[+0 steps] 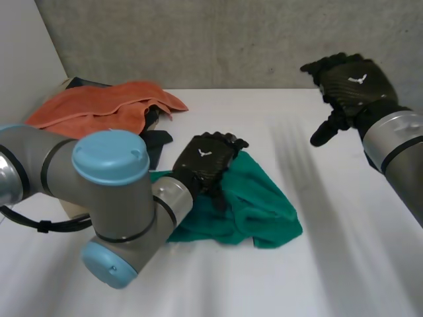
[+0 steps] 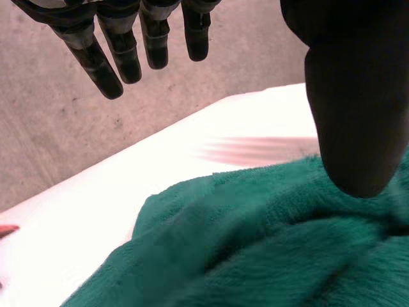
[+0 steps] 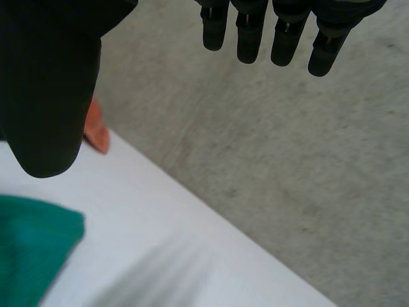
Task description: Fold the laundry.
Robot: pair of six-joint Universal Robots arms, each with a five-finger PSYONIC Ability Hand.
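Crumpled green towel (image 1: pixel 261 208) lies mid tabletop (image 1: pixel 344 264); left robot hand (image 1: pixel 206 158) is over its left part, fingers (image 2: pixel 121 51) straight, released, gripping nothing; right robot hand (image 1: pixel 350 82) is raised well apart on the right, fingers relaxed, empty; orange towel (image 1: pixel 99 105) is heaped far left, a dark cloth (image 1: pixel 157 142) touching it.

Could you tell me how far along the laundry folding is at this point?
Nothing looks folded yet. The green towel lies crumpled on the table, with the open left hand over it; the right hand is open, raised clear of it. The orange cloth and a dark cloth wait in a heap behind.
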